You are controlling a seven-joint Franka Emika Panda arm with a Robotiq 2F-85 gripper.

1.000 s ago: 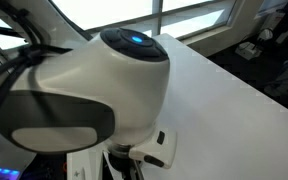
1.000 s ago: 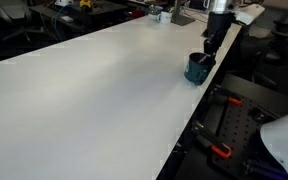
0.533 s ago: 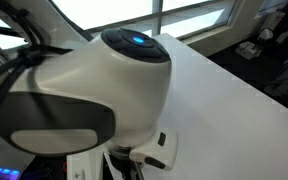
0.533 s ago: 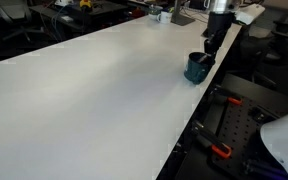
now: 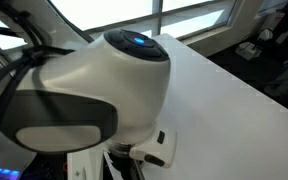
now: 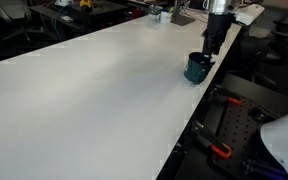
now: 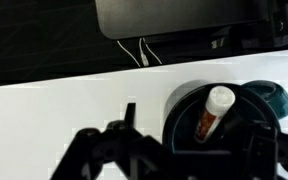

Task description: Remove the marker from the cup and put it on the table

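Note:
The small dark cup (image 6: 196, 68) stands close to the edge of the white table (image 6: 84, 90). My gripper (image 6: 212, 46) hangs straight over it. In the wrist view the cup (image 7: 184, 118) sits between my two dark fingers (image 7: 129, 118). The marker (image 7: 214, 108) leans inside it, white cap up and a reddish body below. My gripper (image 7: 202, 122) is open, its jaws standing wide on either side of the cup's mouth, and neither touches the marker. In an exterior view the arm's white body (image 5: 94, 90) hides the cup and marker, and only bare table (image 5: 234, 110) shows.
The table's edge (image 6: 216, 92) runs just beside the cup, with black framing and orange-handled clamps (image 6: 217, 151) below it. Small clutter (image 6: 159, 13) stands at the far end. A dark panel with hanging cables (image 7: 174, 20) lies beyond the table in the wrist view.
The fingers above the cup look much wider apart than before. The arm, the cup and the marker have kept their places.

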